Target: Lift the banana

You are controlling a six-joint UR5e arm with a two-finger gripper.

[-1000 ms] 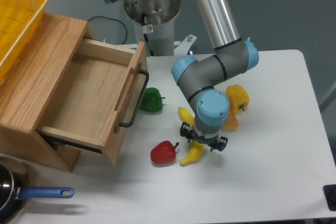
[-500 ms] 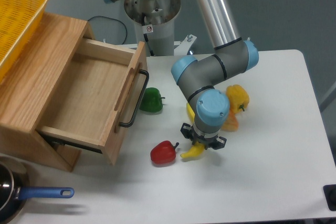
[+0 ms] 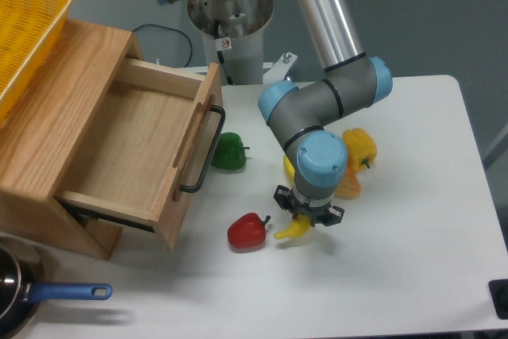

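I have the gripper [image 3: 308, 218] directly over the banana [image 3: 292, 229], which lies on the table [image 3: 413, 196] beside the red pepper [image 3: 247, 231], its long axis running diagonally beneath. Whether the fingers are clamped, I cannot tell.

White table [image 3: 413, 196] with toy produce
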